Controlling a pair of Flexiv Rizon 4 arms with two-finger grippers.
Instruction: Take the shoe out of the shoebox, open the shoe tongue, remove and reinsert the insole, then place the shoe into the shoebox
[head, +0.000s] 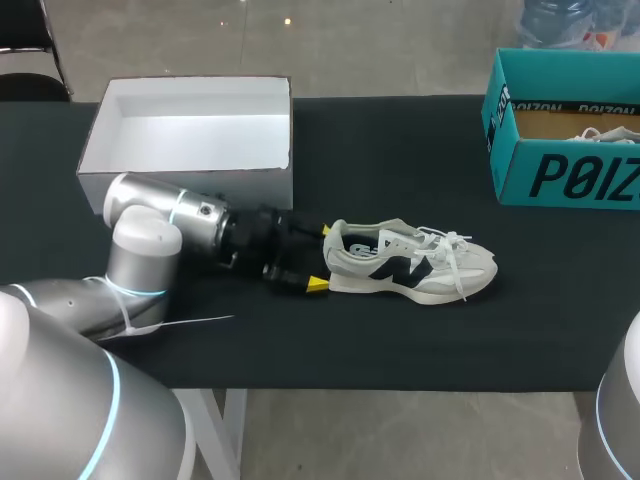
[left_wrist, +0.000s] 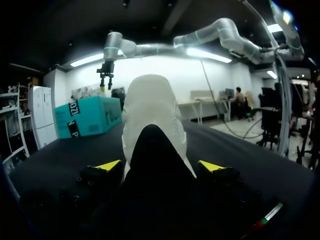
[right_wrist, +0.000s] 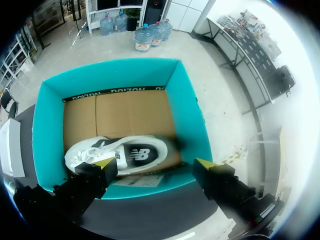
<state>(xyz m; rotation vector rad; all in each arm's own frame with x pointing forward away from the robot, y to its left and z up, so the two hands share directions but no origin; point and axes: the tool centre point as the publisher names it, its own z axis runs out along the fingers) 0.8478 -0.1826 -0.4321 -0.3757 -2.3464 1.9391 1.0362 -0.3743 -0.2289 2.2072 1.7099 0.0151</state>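
there, teal shoebox (right_wrist: 47, 125) holds a sneaker (right_wrist: 120, 155); left tool (head: 320, 258) and right tool (right_wrist: 157, 164) gape apart.

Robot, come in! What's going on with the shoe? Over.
Left gripper open, straddling heel of shoe. It lies on table, outside white box. Right gripper open above teal box holding second shoe. Nothing blocking.

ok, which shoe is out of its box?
The shoe lying on the black table, heel at the left gripper. The other shoe lies inside the teal shoebox, below the right gripper.
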